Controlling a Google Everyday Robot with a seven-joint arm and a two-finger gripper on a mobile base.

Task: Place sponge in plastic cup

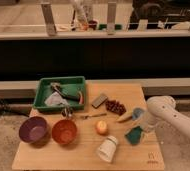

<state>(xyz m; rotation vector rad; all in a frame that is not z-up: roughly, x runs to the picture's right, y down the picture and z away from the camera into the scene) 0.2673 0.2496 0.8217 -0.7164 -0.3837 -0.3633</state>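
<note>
The sponge (pixel 134 135), a small dark teal block, lies on the wooden table (pixel 83 156) near the right edge. The white plastic cup (pixel 108 148) lies on its side to the sponge's left, a short gap apart. My white arm reaches in from the right. My gripper (pixel 139 121) hangs just above the sponge, at its upper right corner. I cannot tell whether it touches the sponge.
A green tray (pixel 44 95) holding items stands at the back left. A purple bowl (pixel 33 130) and an orange bowl (pixel 64 131) stand front left. A flat grey block (pixel 100 100), red grapes (pixel 115 106), a yellowish piece (pixel 124 118), an orange fruit (pixel 102 127) and a utensil (pixel 90 116) lie mid-table.
</note>
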